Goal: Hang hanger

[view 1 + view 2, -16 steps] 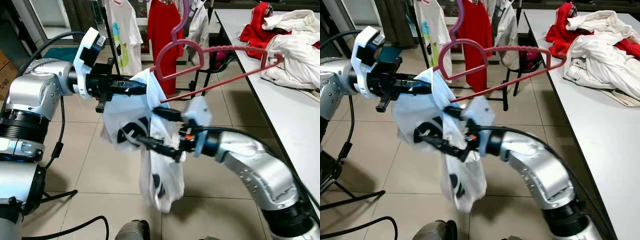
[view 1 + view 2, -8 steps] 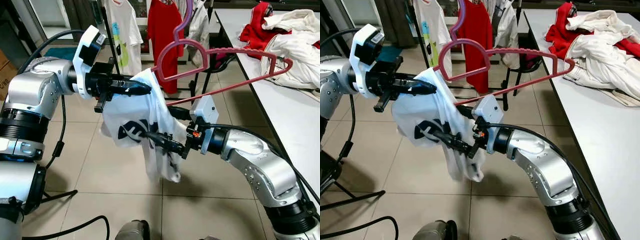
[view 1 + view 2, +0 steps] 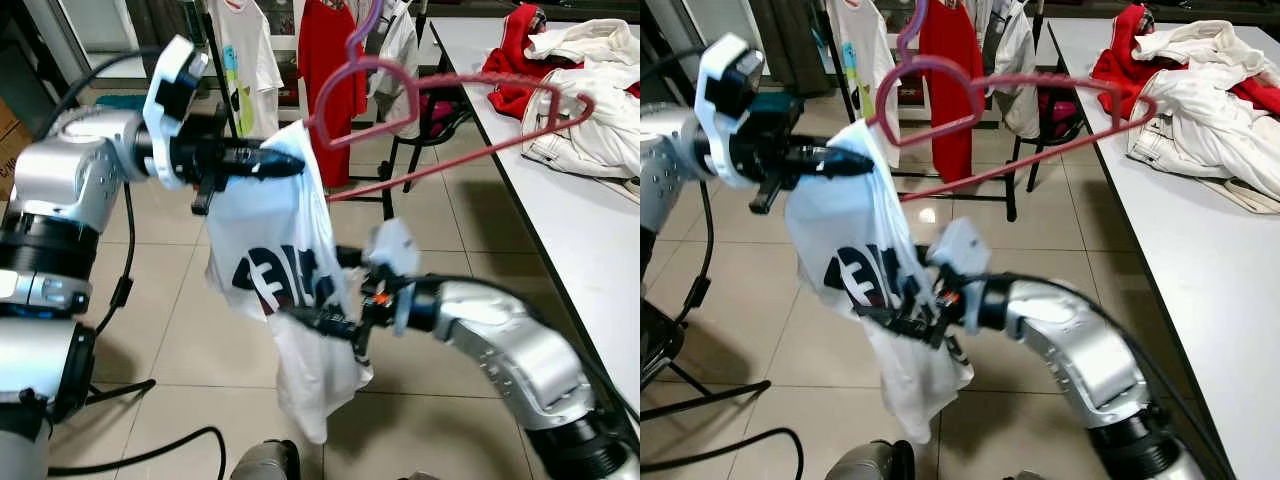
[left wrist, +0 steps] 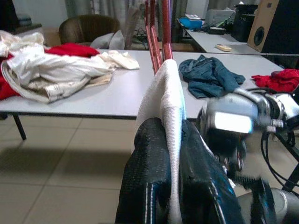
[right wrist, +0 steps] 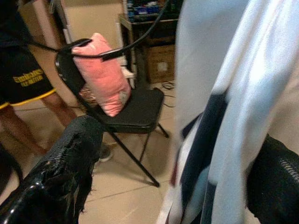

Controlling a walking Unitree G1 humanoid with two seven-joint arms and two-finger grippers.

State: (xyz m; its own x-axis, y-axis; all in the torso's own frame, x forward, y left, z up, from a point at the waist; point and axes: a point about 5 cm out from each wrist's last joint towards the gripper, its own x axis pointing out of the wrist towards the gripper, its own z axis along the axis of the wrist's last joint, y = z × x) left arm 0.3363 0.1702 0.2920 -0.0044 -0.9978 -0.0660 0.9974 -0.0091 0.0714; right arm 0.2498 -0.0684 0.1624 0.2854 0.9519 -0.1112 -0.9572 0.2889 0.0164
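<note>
A dark pink hanger [image 3: 452, 84] tilts in the air, its hook up near the clothes rack. One end is tucked into a white T-shirt [image 3: 272, 215] with a dark print. My left gripper [image 3: 286, 163] is shut on the shirt's top edge at that hanger end; in the left wrist view its fingers [image 4: 149, 177] pinch the white fabric [image 4: 169, 107] below the hanger's bars [image 4: 158, 28]. My right gripper [image 3: 310, 287] is lower down, open, one finger on each side of the hanging cloth [image 5: 219, 121].
A grey table [image 3: 590, 240] on the right carries a pile of white and red clothes [image 3: 585, 85]. Behind, a rack holds a red shirt [image 3: 330, 60] and a white one [image 3: 245, 60]. A folding chair [image 5: 135, 116] bears a pink cushion [image 5: 100, 77]; a person's legs [image 5: 28, 107] stand beside it.
The shirt has dropped and now hangs longer and straighter. My right gripper has moved down with it. The left gripper and the hanger have risen slightly.
</note>
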